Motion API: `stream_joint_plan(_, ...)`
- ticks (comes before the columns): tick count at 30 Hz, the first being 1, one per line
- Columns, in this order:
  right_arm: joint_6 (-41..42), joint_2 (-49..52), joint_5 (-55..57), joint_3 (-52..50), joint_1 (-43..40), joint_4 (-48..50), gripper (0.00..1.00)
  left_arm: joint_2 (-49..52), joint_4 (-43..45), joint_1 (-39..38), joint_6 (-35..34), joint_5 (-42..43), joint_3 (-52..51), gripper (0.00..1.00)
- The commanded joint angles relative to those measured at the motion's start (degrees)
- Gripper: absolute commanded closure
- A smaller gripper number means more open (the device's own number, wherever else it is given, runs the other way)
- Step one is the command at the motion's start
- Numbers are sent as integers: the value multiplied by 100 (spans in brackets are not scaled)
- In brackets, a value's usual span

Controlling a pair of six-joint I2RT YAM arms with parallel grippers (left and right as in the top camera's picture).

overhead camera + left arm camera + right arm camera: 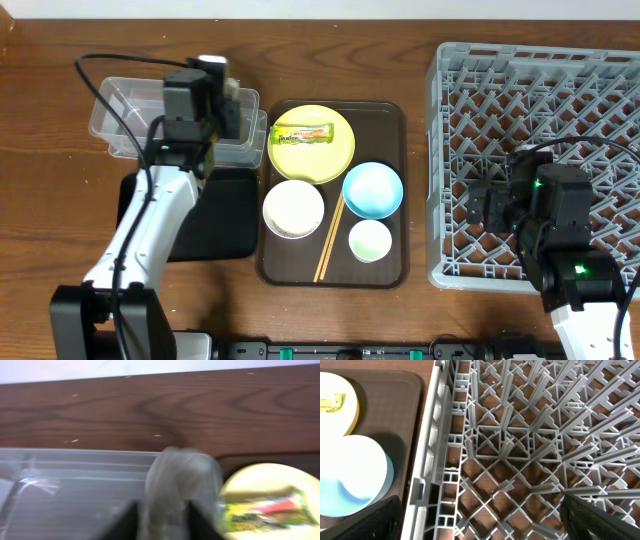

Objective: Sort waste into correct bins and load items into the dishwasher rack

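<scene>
White crumpled tissue wad (180, 477): we are letting it go from the dark fingers (126, 522) of our left gripper (164, 522), over the end of the clear tub (60, 485) nearest the brown tray (392, 120). Just beyond, the green-and-orange wrapper (270, 512) is lying on the yellow plate (250, 477); its printing is too blurred to read. We are hanging our right gripper (480, 525) over the grey rack (520, 435), jaws spread wide, holding nothing. Beside the plate, the blue bowl (372, 190), white bowl (293, 207), cup (369, 240) and chopsticks (328, 240) are sitting on the tray.
</scene>
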Motion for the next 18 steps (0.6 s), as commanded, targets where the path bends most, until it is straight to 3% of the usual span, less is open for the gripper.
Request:
stream_joint_plan(1, 59, -9, -2, 118, -57, 17, 1, 55, 66, 125, -28, -28, 81, 53)
stream_joint_plan(7, 59, -9, -2, 118, -57, 15, 1, -11, 83, -197, 44, 643, 83, 50)
stream_joint_plan(9, 59, -9, -2, 116, -57, 15, 1, -9, -26, -433, 483, 922, 83, 49)
stream_joint_plan(13, 59, -9, -2, 116, -57, 17, 1, 42, -402, -1082, 1923, 999, 83, 27)
stream_joint_plan(18, 59, -9, -2, 116, -57, 17, 1, 339, -245, -1617, 2627, 433, 81, 23)
